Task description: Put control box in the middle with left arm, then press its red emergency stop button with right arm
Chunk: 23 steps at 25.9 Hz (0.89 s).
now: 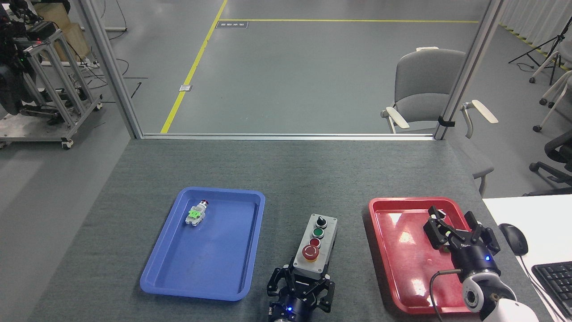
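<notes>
Control box (316, 244) sits on bare grey felt tabletop (286, 174), between blue tray (157, 277) and red tray (384, 264), long axis running away from robot w/ a slight lean to the right. Left gripper (300, 286) is at box's near end, claws clamped on black base just below lid; grip at the short end likely keeps the button row clear. Nearest that gripper is the red emergency stop button (311, 252), mushroom head on yellow collar; beyond it, smaller red button, green button (318, 232), black knob (320, 221). Right gripper (460, 235) hangs over red tray, well right of box, claws spread, nothing seen in them; prob. parked there to leave the left arm room. White-and-green switch part (195, 214) lies in blue tray, left of box. Placement looks near done; press not yet made.
</notes>
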Available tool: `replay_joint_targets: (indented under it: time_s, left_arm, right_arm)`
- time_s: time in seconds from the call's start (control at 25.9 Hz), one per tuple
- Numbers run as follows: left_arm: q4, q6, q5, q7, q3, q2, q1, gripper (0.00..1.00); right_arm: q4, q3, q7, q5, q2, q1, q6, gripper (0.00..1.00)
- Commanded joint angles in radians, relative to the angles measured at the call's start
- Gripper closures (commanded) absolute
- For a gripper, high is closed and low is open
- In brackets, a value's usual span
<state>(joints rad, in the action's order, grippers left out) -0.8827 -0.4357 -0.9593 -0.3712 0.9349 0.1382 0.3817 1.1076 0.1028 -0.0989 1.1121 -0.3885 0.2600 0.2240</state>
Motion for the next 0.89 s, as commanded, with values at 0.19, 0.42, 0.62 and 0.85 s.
replay_joint_targets:
  time_s: [0.19,0.42,0.62,0.85]
  left_arm:
    - [0.045,0.141,0.077,0.06,0.002,0.0,0.046,1.0]
    - [0.074,0.223,0.077,0.094,0.041,0.001,0.097,1.0]
    - [0.08,0.239,0.071,0.106,0.071,0.0,0.135,1.0]
    - [0.074,0.189,0.085,0.09,0.058,-0.002,0.132,0.0]
  right_arm:
    - [-0.002,0.0,0.002,0.0,-0.004,0.001,0.0,0.0]
    - [-0.002,-0.002,0.002,0.0,-0.009,0.002,0.002,0.0]
    - [-0.002,-0.003,0.001,0.0,-0.009,0.004,0.006,0.0]
    - [-0.002,-0.006,-0.001,0.0,-0.013,0.002,0.003,0.01]
